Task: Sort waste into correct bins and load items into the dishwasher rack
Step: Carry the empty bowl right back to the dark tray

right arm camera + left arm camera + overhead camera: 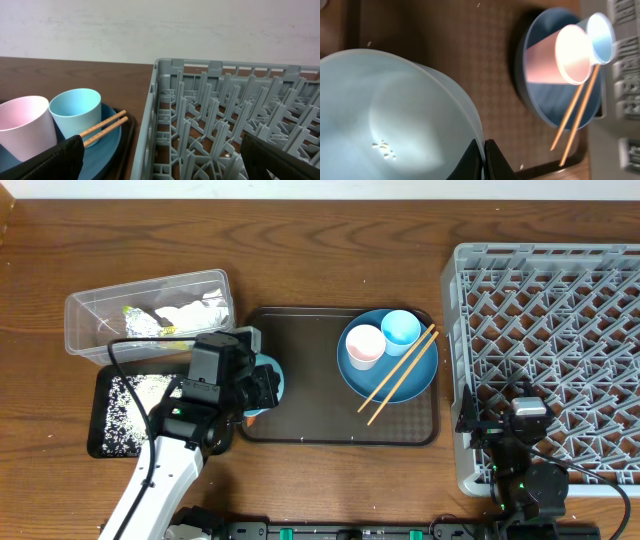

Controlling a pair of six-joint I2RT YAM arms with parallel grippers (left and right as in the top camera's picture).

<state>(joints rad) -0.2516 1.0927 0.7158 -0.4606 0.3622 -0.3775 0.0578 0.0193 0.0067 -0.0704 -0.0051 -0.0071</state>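
Note:
My left gripper (484,161) is shut on the rim of the pale bowl (395,110), which has a few rice grains (384,149) inside. From above, the bowl (275,380) sits at the brown tray's left end, mostly hidden under my left gripper (262,385). The blue plate (418,375) carries the pink cup (364,346), the light blue cup (401,329) and the chopsticks (400,375). My right gripper (165,160) stands open and empty, straddling the left wall of the grey rack (550,330).
The clear tub (90,315) at the back left holds tissue and a yellow-green wrapper. In front of it the black tray (105,385) holds scattered rice. The brown serving tray (310,400) lies between bins and rack.

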